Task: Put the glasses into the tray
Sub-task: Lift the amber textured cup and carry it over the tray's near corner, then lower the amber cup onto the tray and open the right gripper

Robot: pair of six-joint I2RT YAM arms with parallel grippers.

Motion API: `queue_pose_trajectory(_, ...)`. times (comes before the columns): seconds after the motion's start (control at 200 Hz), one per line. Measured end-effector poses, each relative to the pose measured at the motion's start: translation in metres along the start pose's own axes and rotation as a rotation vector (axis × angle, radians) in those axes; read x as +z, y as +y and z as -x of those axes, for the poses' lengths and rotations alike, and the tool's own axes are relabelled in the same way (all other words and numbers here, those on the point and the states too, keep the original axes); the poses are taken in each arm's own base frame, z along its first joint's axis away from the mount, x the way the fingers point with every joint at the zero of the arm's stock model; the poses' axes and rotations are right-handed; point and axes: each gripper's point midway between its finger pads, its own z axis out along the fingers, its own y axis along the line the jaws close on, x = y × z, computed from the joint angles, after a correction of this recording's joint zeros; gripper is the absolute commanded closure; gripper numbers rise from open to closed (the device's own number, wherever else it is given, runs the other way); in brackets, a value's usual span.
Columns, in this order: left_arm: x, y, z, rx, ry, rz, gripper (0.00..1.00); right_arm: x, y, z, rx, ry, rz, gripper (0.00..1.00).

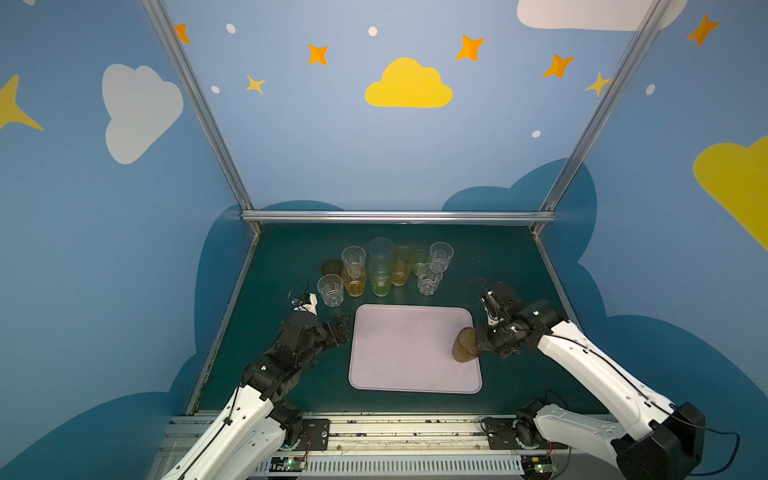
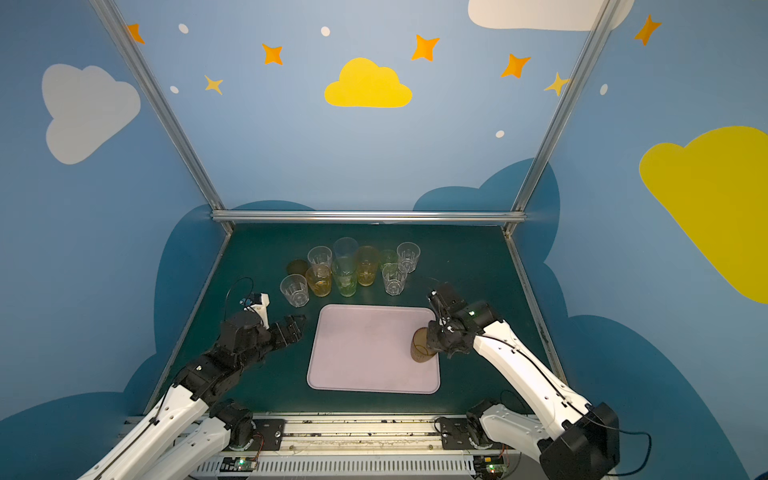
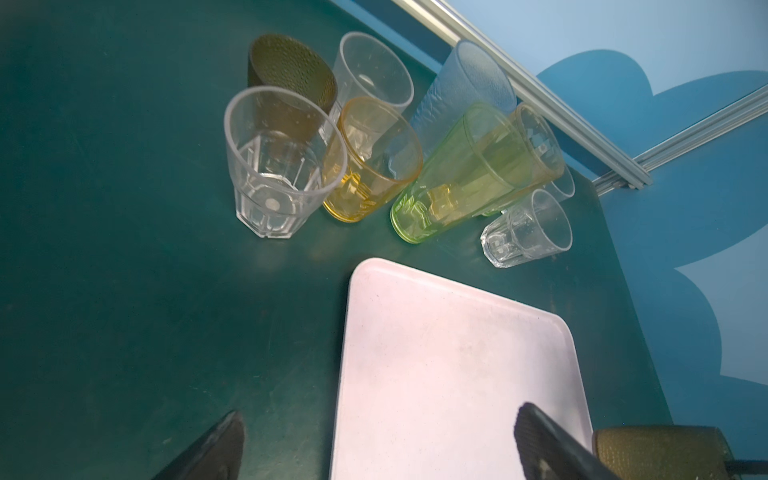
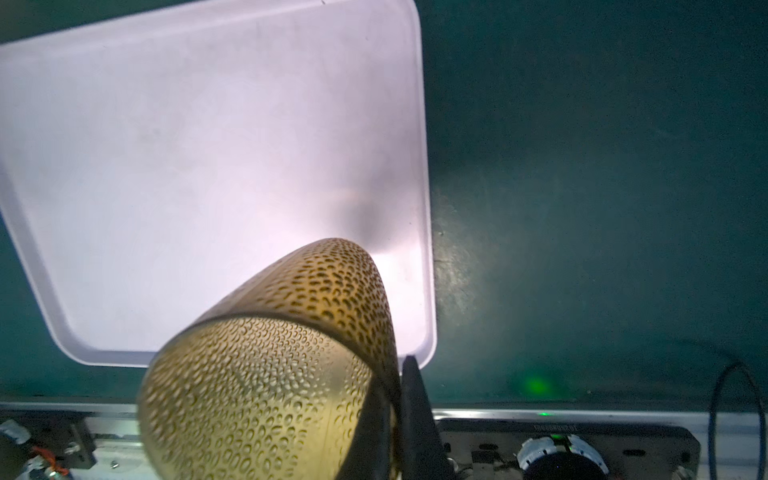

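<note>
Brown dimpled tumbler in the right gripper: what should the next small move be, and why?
Probably ease the brown dimpled tumbler straight down until its base sits flat on the pale pink-lilac tray. The right gripper is shut on its rim, holding it just inside the tray's right edge; whether the base touches is unclear.

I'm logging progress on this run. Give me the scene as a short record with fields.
tray: pale pink, on the green table
right gripper: shut on the brown dimpled glass, tilted over the tray's near right corner
left gripper: open, empty, beside the tray's left edge
other glasses: ten, clustered on the table beyond the tray's far edge
released in tray: none yet
</note>
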Motion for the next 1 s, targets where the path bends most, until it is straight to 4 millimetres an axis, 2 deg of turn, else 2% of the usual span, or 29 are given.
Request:
queue_pose_trajectory(0.105,0.001,-0.002,-0.002,0.0,0.01,-0.006,0.0,0.003,-0.009,-0.019,0.009,0.021,-0.027,1.0)
queue_pose_trajectory(0.215,0.0,-0.003,-0.002,-0.006,0.01,-0.012,0.0,0.004,-0.014,-0.031,0.017,0.029,-0.039,1.0)
queue_pose_trajectory(0.456,-0.003,-0.006,-0.001,-0.015,0.0,-0.028,0.0,0.014,-0.015,-0.044,0.023,0.05,-0.064,1.0)
queue_pose_trajectory(0.656,-0.003,-0.008,-0.003,-0.031,0.011,-0.039,0.0,0.023,-0.014,-0.046,0.039,0.057,-0.07,1.0)
queue_pose_trajectory(0.711,-0.004,-0.01,-0.004,-0.037,0.016,-0.046,0.0,0.025,-0.012,-0.046,0.042,0.059,-0.067,0.91)
queue_pose_trajectory(0.741,-0.004,-0.01,-0.004,-0.038,0.016,-0.048,0.0,0.026,-0.011,-0.045,0.045,0.057,-0.06,0.79)
queue_pose_trajectory(0.806,-0.004,-0.01,-0.004,-0.04,0.016,-0.05,0.0,0.027,-0.008,-0.044,0.053,0.057,-0.05,0.68)
queue_pose_trajectory(0.861,-0.005,-0.01,-0.003,-0.041,0.014,-0.051,0.0,0.028,-0.006,-0.044,0.047,0.061,-0.045,0.54)
queue_pose_trajectory(0.926,-0.005,-0.01,-0.004,-0.042,0.014,-0.05,0.0,0.028,-0.005,-0.044,0.049,0.058,-0.042,0.45)
queue_pose_trajectory(0.996,-0.005,-0.009,-0.005,-0.042,0.019,-0.047,0.0,0.028,-0.005,-0.043,0.046,0.054,-0.042,0.29)
